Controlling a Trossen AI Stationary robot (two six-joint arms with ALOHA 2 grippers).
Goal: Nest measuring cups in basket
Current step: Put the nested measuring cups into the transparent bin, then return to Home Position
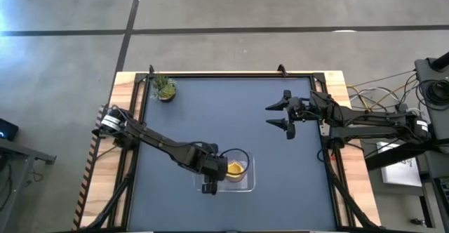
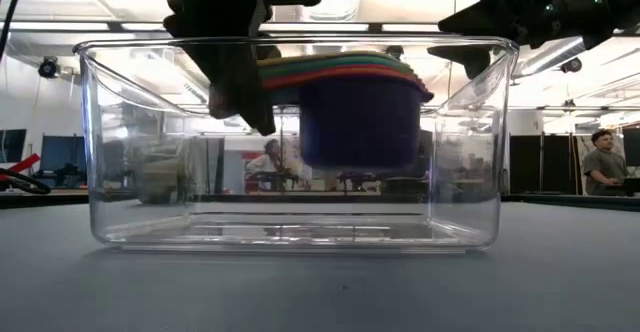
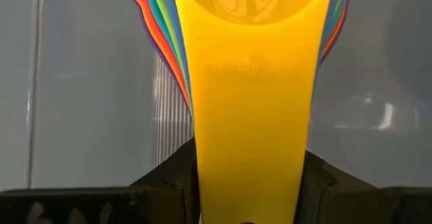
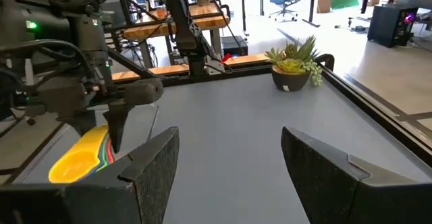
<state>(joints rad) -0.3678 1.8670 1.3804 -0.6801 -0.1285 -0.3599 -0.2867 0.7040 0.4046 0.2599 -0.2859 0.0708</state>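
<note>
High view: the left gripper (image 1: 210, 179) reaches in from the left edge of the table (image 1: 210, 114) to the near middle, where the basket (image 1: 248, 180) sits. It holds the stack of measuring cups (image 1: 236, 168) by their handles, fingers pinched on the flat handles from both sides. Only the yellow cup on top shows from above, a small round bowl inside the clear tray's outline.

In the low view the basket (image 2: 120, 172) is a clear, low-walled rectangle with rounded corners, resting flat on the table. The stack (image 2: 360, 112) hangs inside it, above the floor and not touching it. The biggest cup at the bottom is dark blue-purple, and thin rims of red, green and orange show as layered bands above it. The left gripper's dark fingers (image 2: 240, 92) come down just to the side of the stack.

The left wrist view shows the yellow handle (image 3: 253, 116) broad and flat, running out from between the two fingers, with coloured edges of red, blue, teal, green and purple fanned out beneath it.

The right gripper (image 1: 288, 115) waits over the far right part of the table, well apart from the basket, jaws spread wide and empty. A small potted plant (image 1: 165, 88) stands at the far left corner.
</note>
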